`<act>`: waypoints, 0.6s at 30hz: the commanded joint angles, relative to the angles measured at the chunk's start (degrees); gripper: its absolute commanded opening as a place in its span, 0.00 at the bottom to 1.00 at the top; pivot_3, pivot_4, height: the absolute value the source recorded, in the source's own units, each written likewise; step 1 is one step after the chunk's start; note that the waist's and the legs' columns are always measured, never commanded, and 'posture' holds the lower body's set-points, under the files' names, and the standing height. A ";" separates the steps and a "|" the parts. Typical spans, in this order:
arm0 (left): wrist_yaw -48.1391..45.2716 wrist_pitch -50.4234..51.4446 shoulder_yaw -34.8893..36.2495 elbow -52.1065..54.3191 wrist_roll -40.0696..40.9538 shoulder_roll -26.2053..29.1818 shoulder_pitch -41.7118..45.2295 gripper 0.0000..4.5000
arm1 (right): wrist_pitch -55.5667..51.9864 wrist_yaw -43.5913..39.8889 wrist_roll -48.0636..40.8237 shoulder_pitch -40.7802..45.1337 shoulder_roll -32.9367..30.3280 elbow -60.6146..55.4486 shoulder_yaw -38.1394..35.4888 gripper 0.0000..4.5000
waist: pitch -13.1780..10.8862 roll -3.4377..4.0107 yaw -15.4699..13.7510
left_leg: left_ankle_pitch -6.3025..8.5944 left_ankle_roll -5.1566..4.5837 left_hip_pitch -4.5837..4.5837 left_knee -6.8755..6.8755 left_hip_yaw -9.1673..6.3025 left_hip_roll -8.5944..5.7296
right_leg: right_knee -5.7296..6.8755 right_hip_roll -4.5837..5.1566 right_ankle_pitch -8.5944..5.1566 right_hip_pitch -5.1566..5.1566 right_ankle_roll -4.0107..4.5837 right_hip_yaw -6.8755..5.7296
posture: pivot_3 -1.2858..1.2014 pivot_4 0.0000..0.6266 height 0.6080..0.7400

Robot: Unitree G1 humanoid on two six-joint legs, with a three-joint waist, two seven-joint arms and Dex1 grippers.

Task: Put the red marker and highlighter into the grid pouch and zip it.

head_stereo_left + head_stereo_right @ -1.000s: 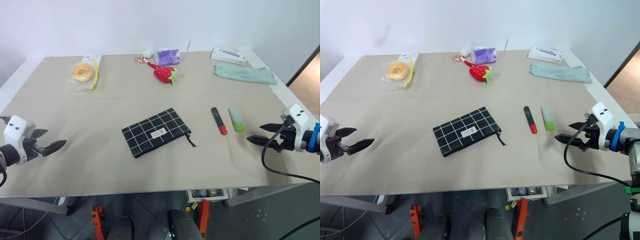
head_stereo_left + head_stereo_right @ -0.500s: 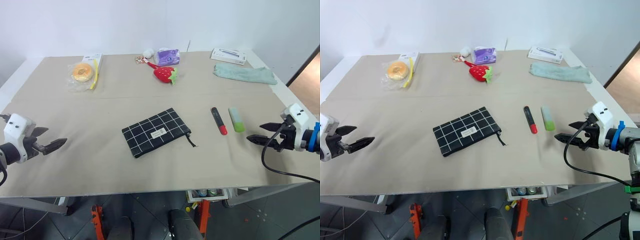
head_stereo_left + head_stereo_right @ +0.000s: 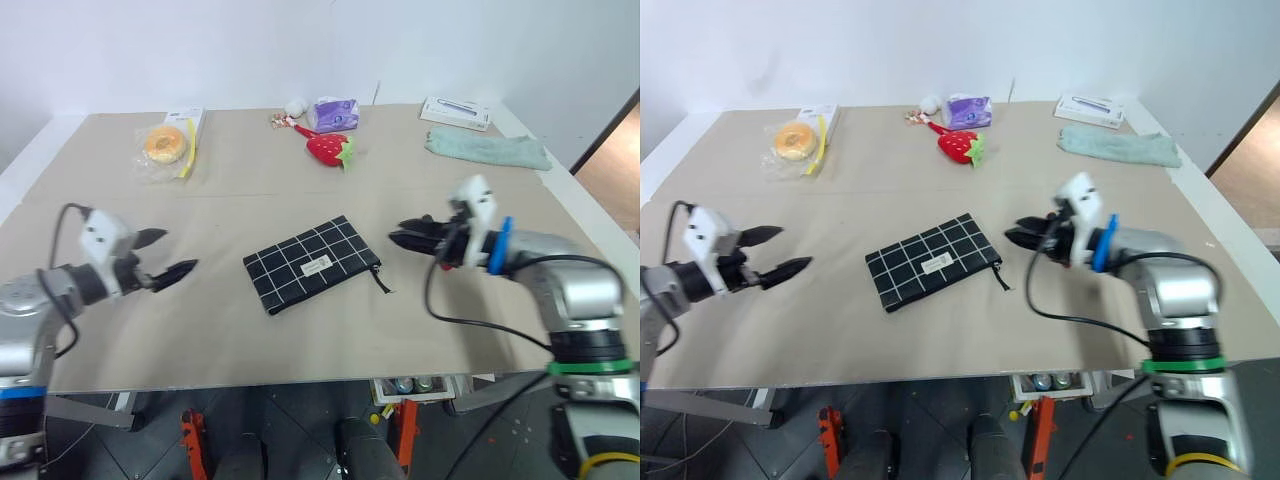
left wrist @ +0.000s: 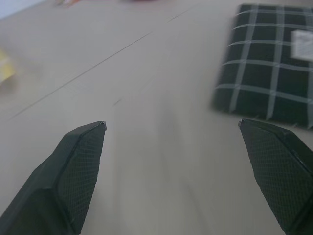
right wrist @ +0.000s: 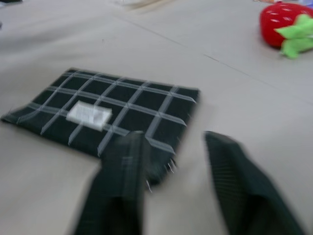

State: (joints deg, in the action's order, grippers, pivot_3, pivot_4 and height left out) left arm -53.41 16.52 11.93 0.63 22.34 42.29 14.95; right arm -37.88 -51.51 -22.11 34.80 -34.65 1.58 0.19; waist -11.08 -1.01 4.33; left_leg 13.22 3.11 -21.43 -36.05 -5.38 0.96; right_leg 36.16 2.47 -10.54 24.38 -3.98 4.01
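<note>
The grid pouch (image 3: 312, 265) lies flat in the middle of the table, black with white lines and a small white label, and also fills part of the left wrist view (image 4: 264, 83) and the right wrist view (image 5: 112, 110). My right gripper (image 3: 395, 235) hovers just right of the pouch's zipper end, its fingers a narrow gap apart with nothing between them. My left gripper (image 3: 180, 250) stands wide open and empty to the left of the pouch. The red marker and the highlighter are hidden behind my right hand and forearm.
Along the far edge lie a bagged donut (image 3: 165, 145), a purple packet (image 3: 335, 112), a red strawberry toy (image 3: 330, 148), a white box (image 3: 457, 112) and a pale teal cloth (image 3: 488, 148). Bare table surrounds the pouch.
Both arms swung inward toward the pouch. The right hand moved far to the left, over the spot where the marker and highlighter lay, and its fingers drew closer together. The left gripper stayed wide open.
</note>
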 commanded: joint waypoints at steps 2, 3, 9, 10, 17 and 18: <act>0.28 -9.05 -4.29 1.86 -5.43 -1.12 1.89 1.00 | 0.30 6.85 2.90 1.18 4.27 0.03 1.56 0.02 | 0.00 0.00 -0.14 | 0.03 0.02 -0.03 0.00 0.00 -0.01 | -0.01 0.00 -0.01 0.03 0.00 0.02 | 0.52 0.24 1.00; 0.63 -11.16 -5.34 1.71 -6.74 -1.63 2.22 1.00 | 0.28 8.15 3.59 1.10 5.49 0.72 2.23 0.02 | 0.01 -0.02 -0.19 | 0.05 0.00 -0.04 0.00 0.00 -0.01 | -0.03 0.01 -0.01 0.03 0.01 0.02 | 0.52 0.24 1.00; 3.88 -36.76 -14.24 -2.75 -22.38 -2.62 3.31 1.00 | 0.70 13.50 10.45 -1.95 9.33 5.78 8.01 0.02 | 0.06 -0.07 -0.22 | 0.06 -0.01 0.03 0.01 0.03 0.01 | -0.03 -0.04 0.01 0.02 0.07 0.06 | 0.52 0.24 1.00; 4.24 -39.50 -15.19 -3.19 -23.80 -2.65 3.29 1.00 | 0.40 13.55 10.66 -2.31 9.38 5.57 8.27 0.02 | 0.10 -0.14 -0.23 | 0.06 -0.01 0.04 0.01 0.03 0.01 | -0.03 -0.04 0.02 0.01 0.07 0.08 | 0.52 0.24 1.00; 7.17 -57.03 -19.61 -9.86 -34.04 1.22 2.95 1.00 | -2.02 14.82 10.90 -2.45 10.37 4.82 8.63 0.02 | 0.19 -0.22 -0.20 | 0.07 -0.02 0.14 0.00 0.03 0.06 | -0.02 -0.11 0.01 -0.07 0.07 0.08 | 0.52 0.24 1.00; 7.41 -58.32 -19.83 -10.27 -34.46 1.75 2.83 1.00 | -2.27 15.01 10.85 -2.43 10.48 4.73 8.61 0.02 | 0.20 -0.24 -0.20 | 0.07 -0.02 0.14 0.00 0.02 0.07 | -0.01 -0.13 0.01 -0.07 0.08 0.08 | 0.52 0.24 1.00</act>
State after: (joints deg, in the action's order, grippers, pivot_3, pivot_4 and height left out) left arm -46.96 -38.45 -8.04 -9.02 -10.99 42.53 17.48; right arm -38.27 -36.99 -11.95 33.51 -24.47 5.91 8.41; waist -10.88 -1.25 4.13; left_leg 13.28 3.09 -21.29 -36.05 -5.36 1.06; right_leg 36.15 2.34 -10.53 24.31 -3.91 4.08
